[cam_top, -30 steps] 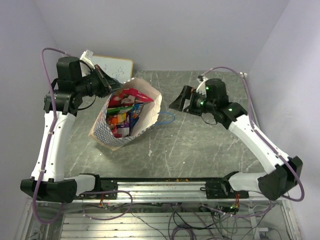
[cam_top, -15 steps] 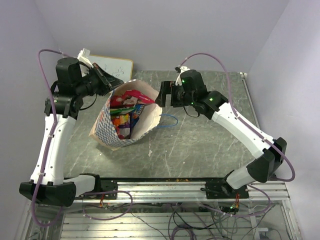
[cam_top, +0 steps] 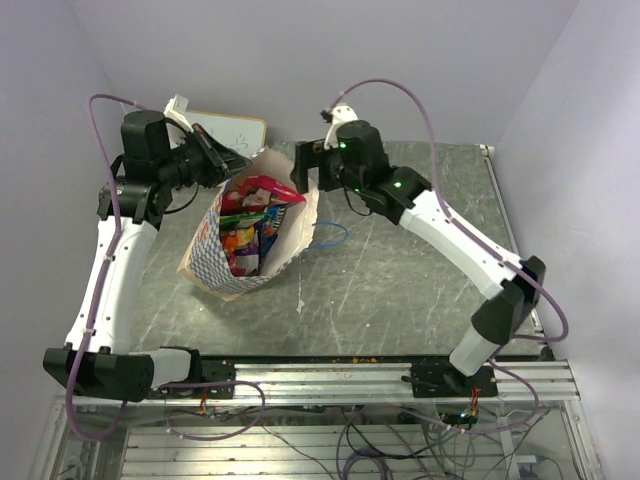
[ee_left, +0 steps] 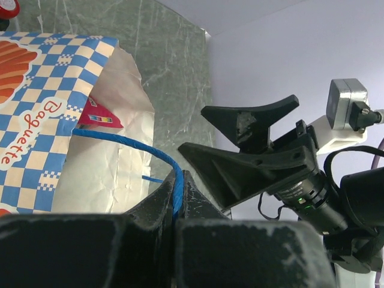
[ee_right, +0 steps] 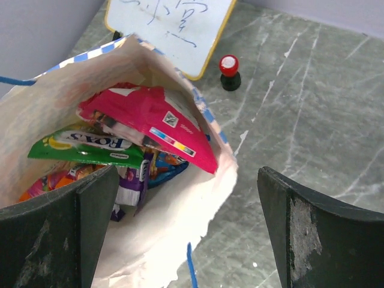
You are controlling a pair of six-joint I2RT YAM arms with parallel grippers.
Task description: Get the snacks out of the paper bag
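From my station I see the paper bag (cam_top: 207,258) standing on the grey marbled desk (cam_top: 400,280), left of centre, its mouth tipped open towards the right arm. My left pincer (cam_top: 222,160) is at the bag's back rim. In its wrist view the left pincer (ee_left: 179,187) is clenched on a blue cord handle (ee_left: 135,144), the cord curving from the bag on the left down between the closed fingers. That pull holds the paper bag (ee_left: 54,102) open.

My right pincer (cam_top: 305,170) hangs just above the mouth's right edge, released, with its fingers spread wide. Its own camera looks straight into the paper bag (ee_right: 180,240) between the two fingers of the right pincer (ee_right: 192,228), which touch nothing.

The snacks (cam_top: 250,225) are all inside the bag. A pink packet (ee_right: 156,123) lies on top, a green packet (ee_right: 84,147) below it, then a purple packet (ee_right: 129,186) and an orange one (ee_right: 48,180) deeper in.

The bag's other handle (cam_top: 330,235) lies loose on the desk to the right. Behind the bag a whiteboard (ee_right: 174,30) leans at the back, with a red-and-black knob (ee_right: 228,71) just beside it.
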